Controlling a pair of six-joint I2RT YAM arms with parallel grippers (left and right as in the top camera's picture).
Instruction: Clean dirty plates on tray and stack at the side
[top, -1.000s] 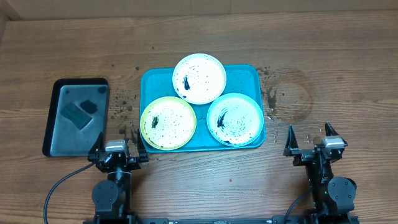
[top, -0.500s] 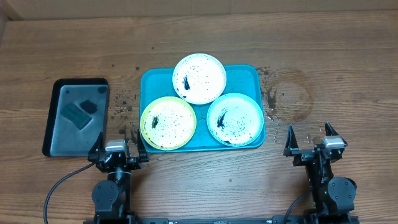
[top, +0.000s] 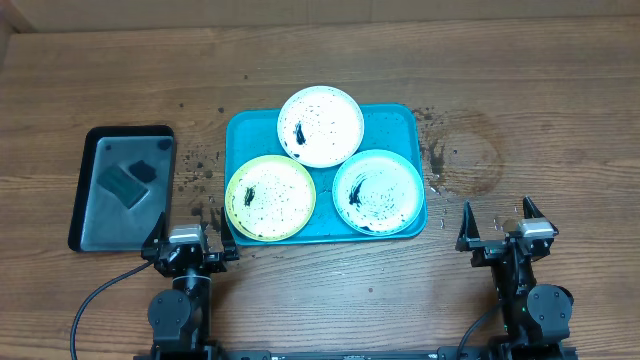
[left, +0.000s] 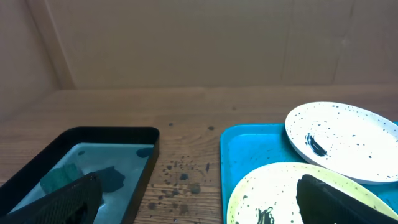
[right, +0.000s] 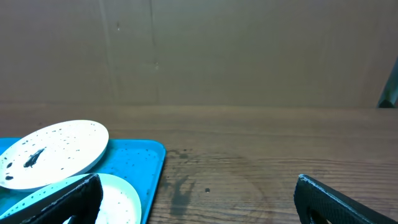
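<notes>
1 turquoise tray (top: 243, 132) bearing 3, all black-speckled — white plate (top: 320, 125), yellow-green plate (top: 270, 197), aqua plate (top: 378, 191) — 1 black tray (top: 130, 129) beside, left pincer (top: 187, 222) spread, right pincer (top: 497, 214) spread

Left of tray (top: 240, 130), apart: black tray (top: 110, 215)

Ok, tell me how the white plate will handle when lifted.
The white plate looks thin and rigid, so probably light and stiff. Its shallow smooth rim may slip. It overhangs the tray edge, so a push could rock it.
</notes>
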